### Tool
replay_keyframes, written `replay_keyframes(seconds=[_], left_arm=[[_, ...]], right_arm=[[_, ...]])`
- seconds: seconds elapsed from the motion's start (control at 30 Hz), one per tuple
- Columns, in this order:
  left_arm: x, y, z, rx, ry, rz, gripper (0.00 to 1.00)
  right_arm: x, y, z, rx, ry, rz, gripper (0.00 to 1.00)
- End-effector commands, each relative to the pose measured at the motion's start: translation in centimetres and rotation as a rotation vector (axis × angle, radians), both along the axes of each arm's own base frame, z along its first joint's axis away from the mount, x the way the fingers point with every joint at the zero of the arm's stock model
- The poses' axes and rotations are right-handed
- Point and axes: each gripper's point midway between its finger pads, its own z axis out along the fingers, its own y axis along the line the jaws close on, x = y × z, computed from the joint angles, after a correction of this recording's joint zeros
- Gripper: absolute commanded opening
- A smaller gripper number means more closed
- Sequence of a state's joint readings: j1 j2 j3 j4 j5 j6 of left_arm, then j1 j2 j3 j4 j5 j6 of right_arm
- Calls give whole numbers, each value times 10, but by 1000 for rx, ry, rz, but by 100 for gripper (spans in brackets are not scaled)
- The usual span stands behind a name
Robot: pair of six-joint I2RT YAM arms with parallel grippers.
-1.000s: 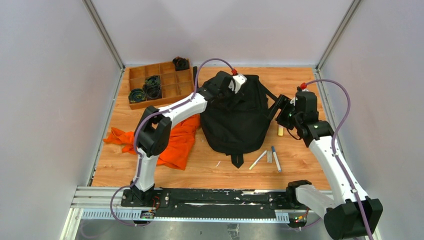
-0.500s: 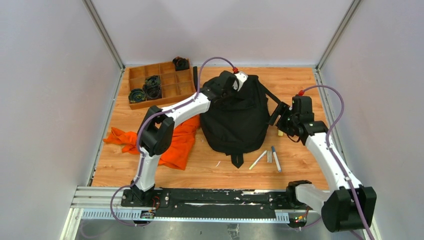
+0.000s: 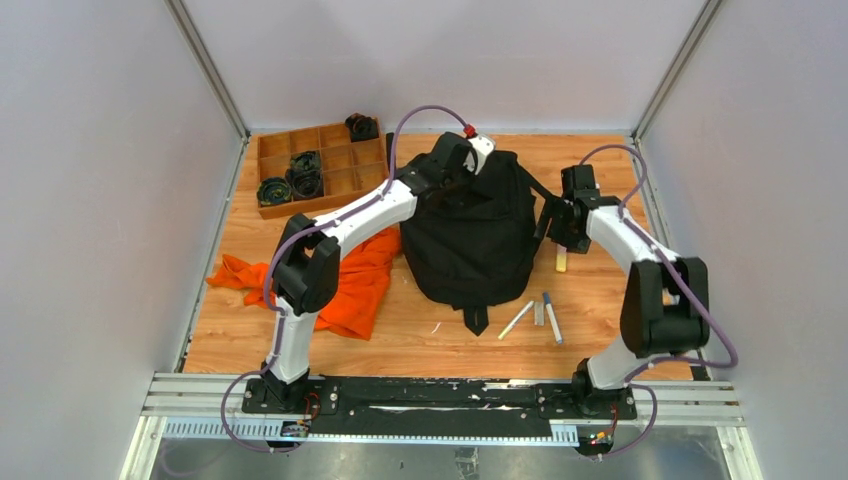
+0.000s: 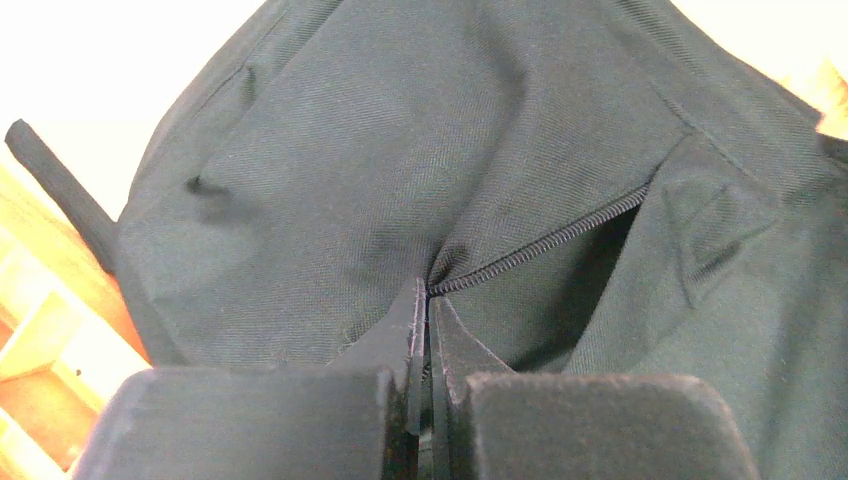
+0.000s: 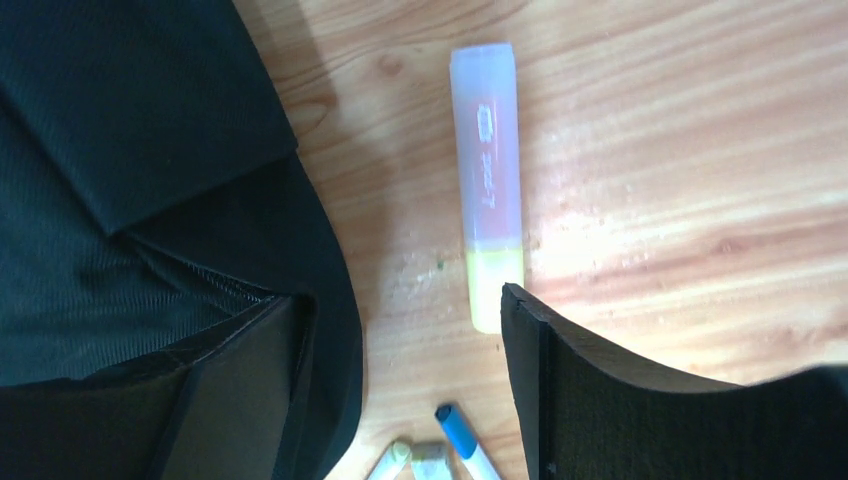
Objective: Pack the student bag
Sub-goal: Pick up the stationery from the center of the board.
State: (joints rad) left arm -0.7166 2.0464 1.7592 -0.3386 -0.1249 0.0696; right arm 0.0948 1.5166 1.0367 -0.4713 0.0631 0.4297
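Observation:
The student bag (image 3: 470, 235), a black fabric backpack, lies in the middle of the table. My left gripper (image 3: 470, 168) is at its far top end. In the left wrist view this gripper (image 4: 430, 300) is shut, its tips pinching the end of the bag's zipper (image 4: 540, 245), and a dark gap shows below the zipper line. My right gripper (image 3: 553, 225) hovers open beside the bag's right edge. In the right wrist view the gripper (image 5: 405, 310) has nothing between its fingers. A yellow highlighter (image 5: 487, 190) lies on the wood just ahead of it.
Two pens (image 3: 517, 320) (image 3: 551, 318) and a small grey piece lie on the table in front of the bag's right side. An orange cloth (image 3: 350, 285) lies left of the bag, under my left arm. A wooden compartment tray (image 3: 300, 208) with black coiled items stands at the back left.
My left gripper has closed on the zipper at the bag's top. The right arm has folded its elbow inward, and its gripper has come down, closer to the bag's right side.

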Motion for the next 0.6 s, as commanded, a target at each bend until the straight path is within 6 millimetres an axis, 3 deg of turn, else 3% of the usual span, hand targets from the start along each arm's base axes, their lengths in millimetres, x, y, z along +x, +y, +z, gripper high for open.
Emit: replay_keyframes(seconds=[0.0, 0.2, 0.33, 0.43, 0.57], left_arm=[[-1, -3, 42, -75, -38, -17, 0], [-8, -6, 46, -132, 2, -51, 0], [-6, -4, 44, -143, 16, -53, 0], [-6, -3, 40, -146, 25, -52, 0], [-5, -3, 36, -152, 32, -48, 0]], right_arm=[[8, -26, -23, -102, 116, -3, 75], [16, -40, -51, -95, 204, -19, 69], [17, -36, -51, -68, 199, 5, 70], [22, -8, -29, 72, 97, 88, 71], [19, 7, 15, 142, -30, 133, 72]])
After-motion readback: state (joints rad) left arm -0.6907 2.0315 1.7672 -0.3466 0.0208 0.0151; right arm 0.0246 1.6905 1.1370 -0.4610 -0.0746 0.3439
